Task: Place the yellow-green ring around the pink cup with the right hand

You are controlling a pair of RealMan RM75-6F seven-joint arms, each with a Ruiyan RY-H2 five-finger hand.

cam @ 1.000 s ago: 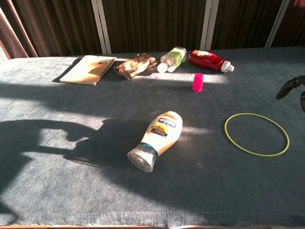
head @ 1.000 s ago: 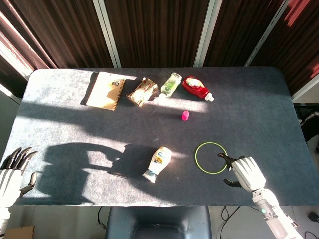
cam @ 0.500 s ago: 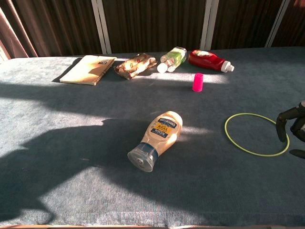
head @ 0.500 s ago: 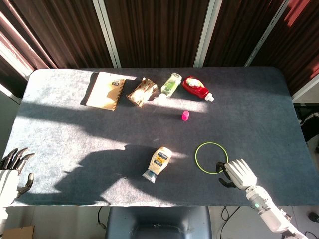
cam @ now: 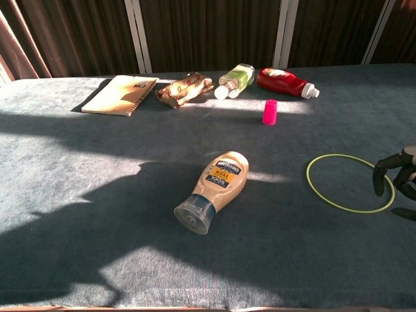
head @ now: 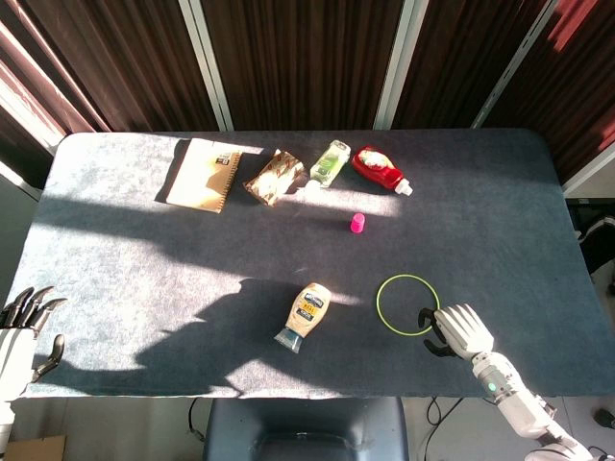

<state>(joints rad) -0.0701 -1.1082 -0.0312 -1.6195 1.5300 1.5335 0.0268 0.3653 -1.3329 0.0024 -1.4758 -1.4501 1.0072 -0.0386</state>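
One thin yellow-green ring [head: 406,303] lies flat on our worktop [head: 144,250], its near-right edge at our right hand [head: 459,330], whose curled fingers [cam: 379,181] hold nothing yet. We judge they may slide off the flat wire, nudging it away from the pink cup [head: 356,223] well beyond.

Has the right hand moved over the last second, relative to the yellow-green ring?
Yes. The right hand has come in toward the near-right edge of the yellow-green ring, which lies flat on the table; its fingertips are now at the rim.

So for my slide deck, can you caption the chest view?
Right hand reaches the yellow-green ring lying flat, apart from the upright pink cup.
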